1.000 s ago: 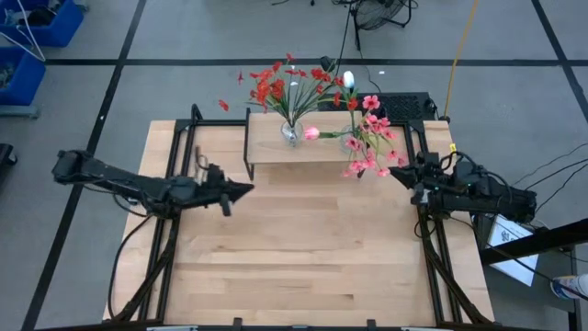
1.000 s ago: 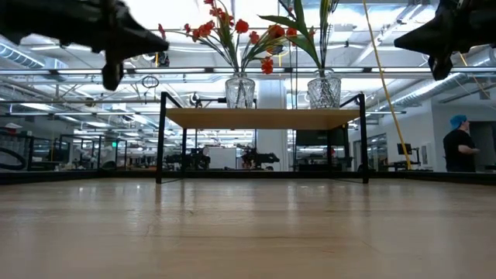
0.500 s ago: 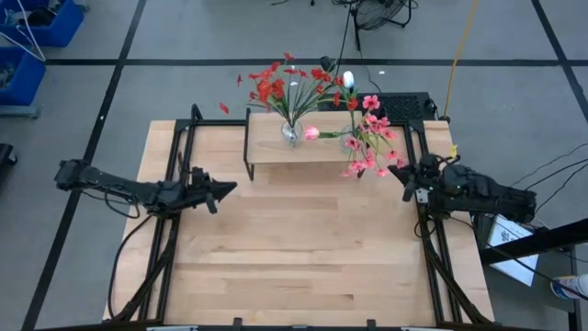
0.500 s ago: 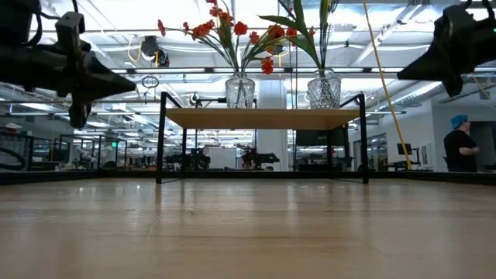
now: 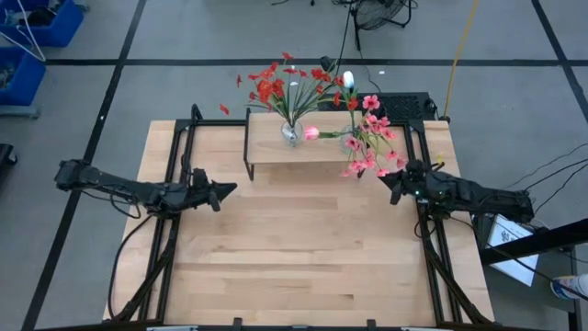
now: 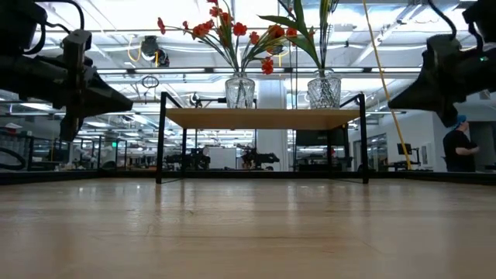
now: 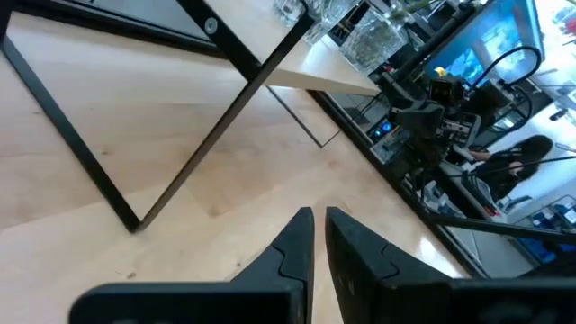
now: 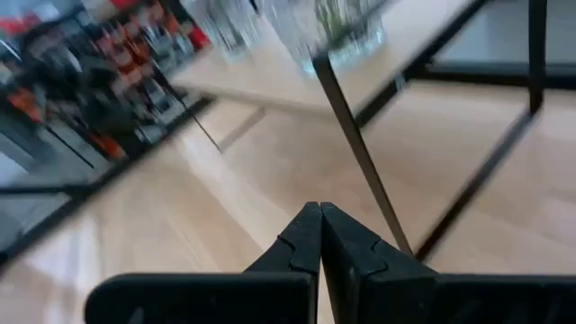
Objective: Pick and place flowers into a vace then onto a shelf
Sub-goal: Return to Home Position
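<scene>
The left arm [image 5: 129, 188] stretches out nearly level. Its left gripper [image 5: 226, 189] points toward the other arm, fingers [image 7: 297, 241] drawn close with only a slit between. The right arm [image 5: 478, 195] lies likewise, with the right gripper [image 5: 390, 182] facing inward and its fingers [image 8: 304, 238] pressed together.

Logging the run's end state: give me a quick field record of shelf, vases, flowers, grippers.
shelf: far centre of table
vase 1: upright on shelf, red flowers
vase 2: upright on shelf beside vase 1, pink flowers
left gripper: shut, empty, over table, clear of shelf
right gripper: shut, empty, over table near shelf's right end
</scene>
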Robot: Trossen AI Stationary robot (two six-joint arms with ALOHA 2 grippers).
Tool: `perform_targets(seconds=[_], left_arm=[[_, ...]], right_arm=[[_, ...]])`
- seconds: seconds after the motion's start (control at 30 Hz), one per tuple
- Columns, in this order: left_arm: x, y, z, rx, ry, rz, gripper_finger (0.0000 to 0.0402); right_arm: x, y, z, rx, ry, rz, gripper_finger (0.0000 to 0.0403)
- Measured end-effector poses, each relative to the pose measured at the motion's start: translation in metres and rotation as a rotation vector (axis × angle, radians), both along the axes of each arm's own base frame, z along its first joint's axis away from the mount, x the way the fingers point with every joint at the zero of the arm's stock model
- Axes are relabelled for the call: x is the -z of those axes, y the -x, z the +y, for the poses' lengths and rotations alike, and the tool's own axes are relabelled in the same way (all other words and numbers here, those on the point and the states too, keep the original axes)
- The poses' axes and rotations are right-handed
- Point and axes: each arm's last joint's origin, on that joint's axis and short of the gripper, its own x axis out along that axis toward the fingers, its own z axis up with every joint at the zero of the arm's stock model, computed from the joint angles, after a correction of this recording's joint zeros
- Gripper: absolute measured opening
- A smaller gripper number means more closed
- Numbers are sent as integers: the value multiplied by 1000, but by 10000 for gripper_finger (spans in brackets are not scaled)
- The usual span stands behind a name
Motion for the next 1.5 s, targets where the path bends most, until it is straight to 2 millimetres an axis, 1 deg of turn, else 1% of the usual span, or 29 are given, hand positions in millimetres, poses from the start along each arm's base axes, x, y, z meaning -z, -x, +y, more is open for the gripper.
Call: perform_targets(seconds=[0.03,0.13,0.37,0.47,1.5], left_arm=[[0,0,0,1,1,-3,36],[0,0,0,1,2,-5,37],[-1,0,0,2,4,-12,37],[-1,0,0,2,4,-12,37],[-1,0,0,1,6,-13,37]], right_arm=[[3,-1,0,1,-3,-5,0],[-3,-6,0,-22,5,-56,0],[-20,-12,0,-28,21,-254,0],[-23,-12,0,-28,24,-284,0],[-24,-12,0,-28,24,-284,0]])
